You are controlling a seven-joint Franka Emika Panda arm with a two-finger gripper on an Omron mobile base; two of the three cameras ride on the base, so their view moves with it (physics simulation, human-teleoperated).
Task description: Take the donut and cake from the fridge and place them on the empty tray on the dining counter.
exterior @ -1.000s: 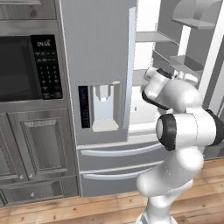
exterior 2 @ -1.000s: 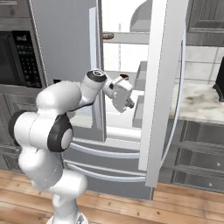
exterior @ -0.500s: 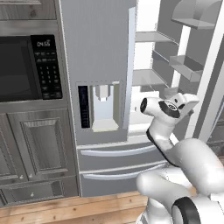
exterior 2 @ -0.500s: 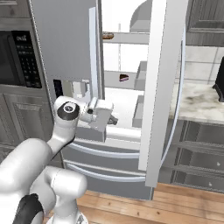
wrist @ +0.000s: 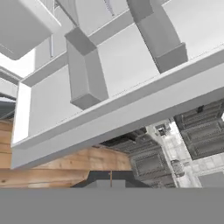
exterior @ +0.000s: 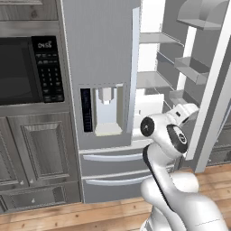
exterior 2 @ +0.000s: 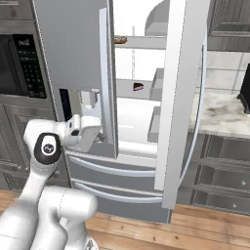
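Standing open on its right door, the fridge (exterior 2: 73,53) shows white shelves. Cake (exterior 2: 138,87) sits on the middle shelf, toward the back. A darker item on the top shelf edge, probably the donut (exterior 2: 120,39), too small to confirm. End effector (exterior 2: 100,136) is out in front of the open fridge, clear of the left door and its handle (exterior 2: 108,78); fingers together, closed on nothing. Hand view looks along the right door's (wrist: 113,87) grey bins. Microwave (exterior: 27,70) left of the fridge.
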